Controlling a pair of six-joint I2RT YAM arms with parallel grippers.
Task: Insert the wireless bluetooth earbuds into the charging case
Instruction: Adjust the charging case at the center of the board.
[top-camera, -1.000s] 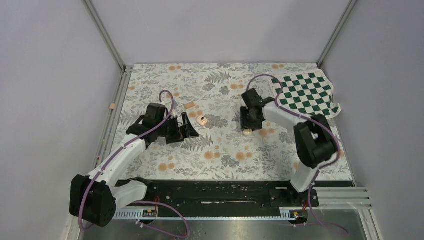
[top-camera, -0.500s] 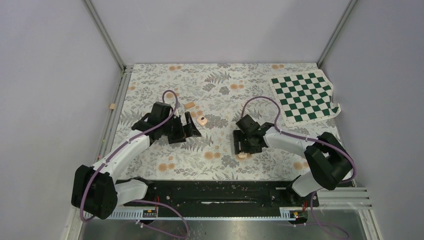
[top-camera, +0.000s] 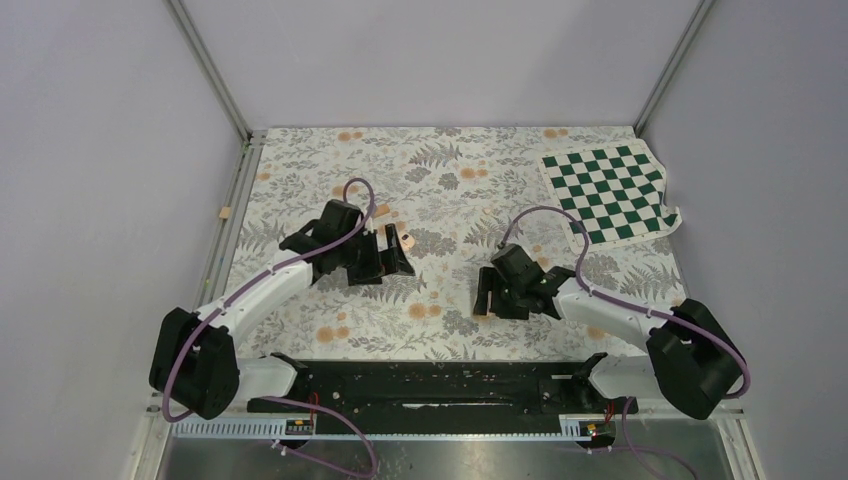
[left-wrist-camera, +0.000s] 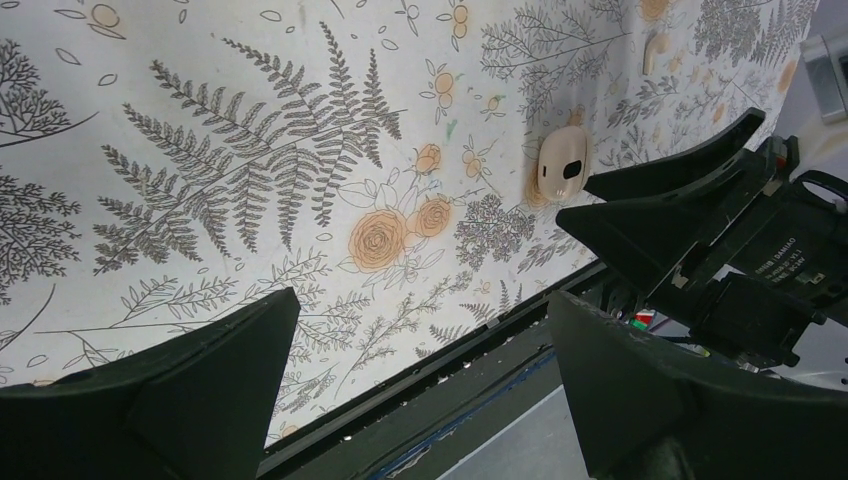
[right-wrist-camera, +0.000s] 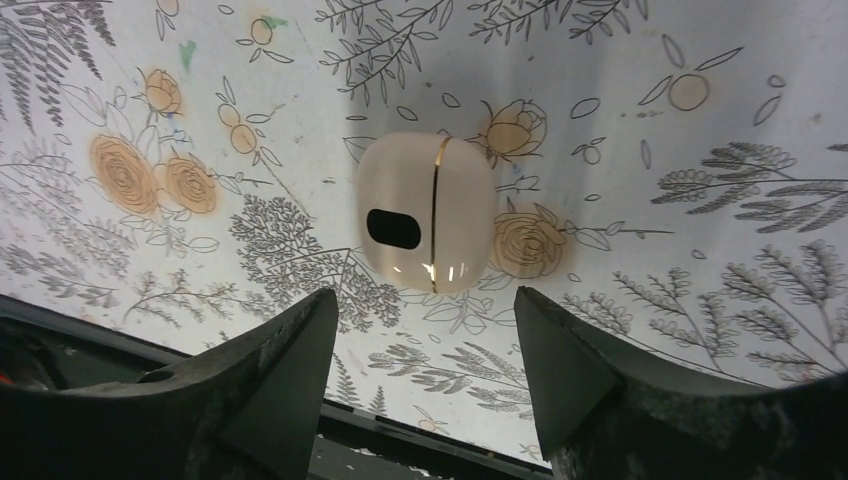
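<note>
My right hand (right-wrist-camera: 422, 310) is low over the counter (top-camera: 300, 160), which has a cloth with flowers and ferns on it. Its two fingers (right-wrist-camera: 270, 390) stand apart. The case (right-wrist-camera: 427, 212) lies flat on the cloth just past the fingertips, in line with the gap between them. It is shut, with a thin gold line down it and a small dark oval on one side. I see cloth between the case and each finger, so the hand is not touching it or holding anything.

From above, the right hand (top-camera: 485, 295) covers that spot and I cannot see the case there.

My left hand (left-wrist-camera: 422, 300) is as wide as it goes, with only cloth between its fingers. It holds nothing. Far ahead of it I see the same case (left-wrist-camera: 562, 165), right next to the black tip of the right hand. The two hands are well apart.

From above, a small pale thing (top-camera: 405, 240) sits just beside the tip of the left hand (top-camera: 392, 255). It is too small for me to tell what it is. I cannot pick out the earbuds in any view.

A green and white checked mat (top-camera: 610, 193) lies far behind the right hand, near the back corner.
</note>
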